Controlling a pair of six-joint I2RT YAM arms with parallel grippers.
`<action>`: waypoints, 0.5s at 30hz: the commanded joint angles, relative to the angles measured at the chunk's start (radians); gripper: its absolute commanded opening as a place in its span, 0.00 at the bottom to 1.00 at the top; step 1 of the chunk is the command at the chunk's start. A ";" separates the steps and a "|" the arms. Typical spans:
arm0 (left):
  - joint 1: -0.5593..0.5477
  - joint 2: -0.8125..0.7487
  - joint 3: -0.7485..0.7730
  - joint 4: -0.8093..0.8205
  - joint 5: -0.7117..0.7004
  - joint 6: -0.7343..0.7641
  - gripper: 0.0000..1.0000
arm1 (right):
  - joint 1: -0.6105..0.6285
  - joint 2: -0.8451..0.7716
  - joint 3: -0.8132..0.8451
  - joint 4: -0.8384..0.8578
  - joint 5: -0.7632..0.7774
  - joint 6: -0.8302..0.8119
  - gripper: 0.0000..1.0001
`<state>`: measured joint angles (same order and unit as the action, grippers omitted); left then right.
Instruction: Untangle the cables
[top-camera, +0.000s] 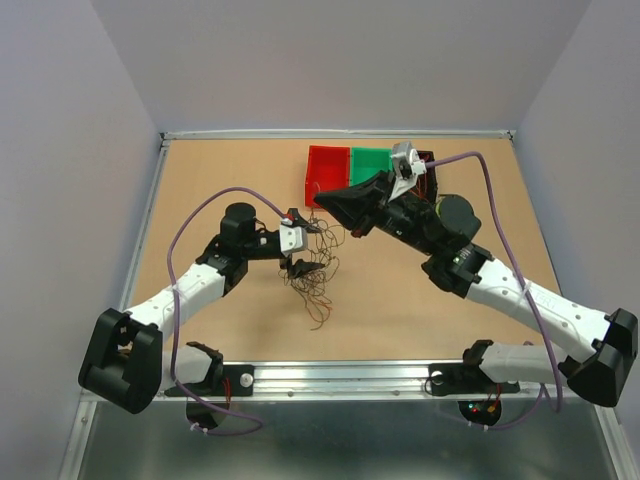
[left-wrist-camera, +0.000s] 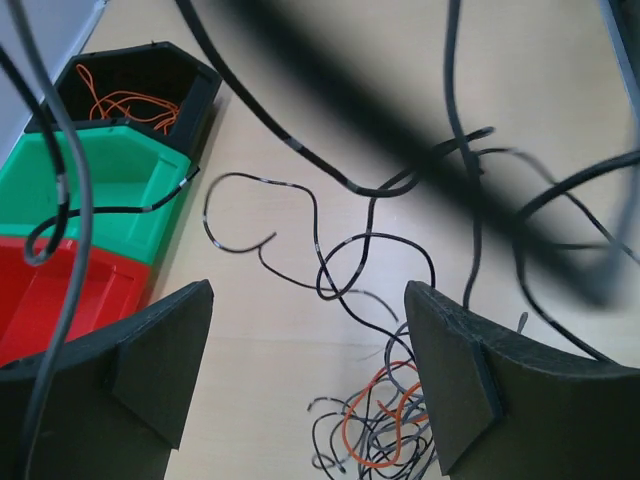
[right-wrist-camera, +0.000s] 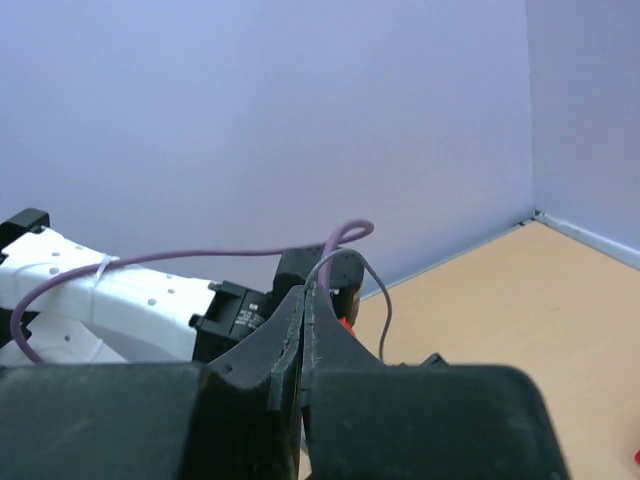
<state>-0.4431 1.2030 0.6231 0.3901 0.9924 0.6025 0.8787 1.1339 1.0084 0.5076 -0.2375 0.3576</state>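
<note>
A loose tangle of hair-thin cables (top-camera: 316, 283) lay on the table (top-camera: 220, 170) just below the centre of the overhead view. Its strands curled outward, and one trailed toward the bottom of the frame. In the left wrist view, black cables (left-wrist-camera: 372, 240) looped and crossed over the centre and right, some of them close to the lens and blurred. An orange one (left-wrist-camera: 383, 410) was coiled among dark strands at bottom centre. Another orange cable (left-wrist-camera: 122, 100) lay curled inside the black bin (left-wrist-camera: 195, 95) at upper left. In the right wrist view, a single grey strand (right-wrist-camera: 384, 310) arched up at centre frame from the closed tips of the right gripper (right-wrist-camera: 305, 292).
</note>
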 joint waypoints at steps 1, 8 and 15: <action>0.001 -0.005 0.043 0.018 0.054 -0.020 0.88 | 0.008 0.038 0.142 0.011 0.001 -0.042 0.01; 0.003 -0.043 0.017 0.044 0.032 -0.013 0.88 | 0.008 0.159 0.334 0.022 0.161 -0.110 0.01; 0.004 -0.039 0.020 0.044 0.041 -0.024 0.84 | 0.008 0.231 0.387 0.095 0.366 -0.275 0.01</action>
<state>-0.4427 1.1893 0.6231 0.4007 1.0096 0.5919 0.8787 1.3571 1.3380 0.5056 -0.0200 0.1970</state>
